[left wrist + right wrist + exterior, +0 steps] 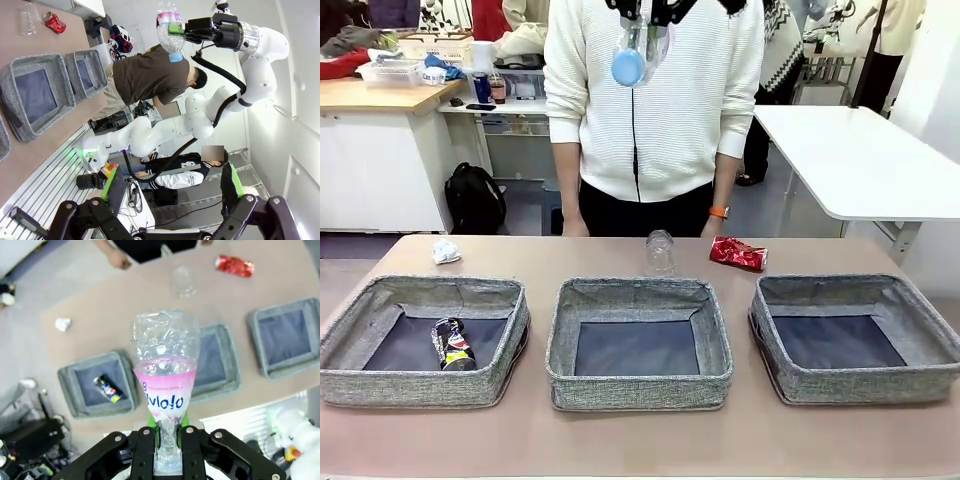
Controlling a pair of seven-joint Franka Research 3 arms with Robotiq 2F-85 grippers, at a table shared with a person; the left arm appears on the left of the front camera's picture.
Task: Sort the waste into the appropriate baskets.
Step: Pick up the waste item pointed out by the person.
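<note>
Okay, right end effector (168,440) is clamped narrow on the clear bottle (165,360), high over the tabletop (620,440). Bottle's long axis is crosswise to the fingers, cap toward the robot. Middle basket (638,390) is roughly below. Left end effector (170,185) is wide, empty, farther off.

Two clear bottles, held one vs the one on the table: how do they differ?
Held bottle is clamped in the right end effector high over the table; table bottle stands free beyond the middle basket. Held bottle carries a pink label and blue cap; table bottle shows no label. Both are clear plastic.
</note>
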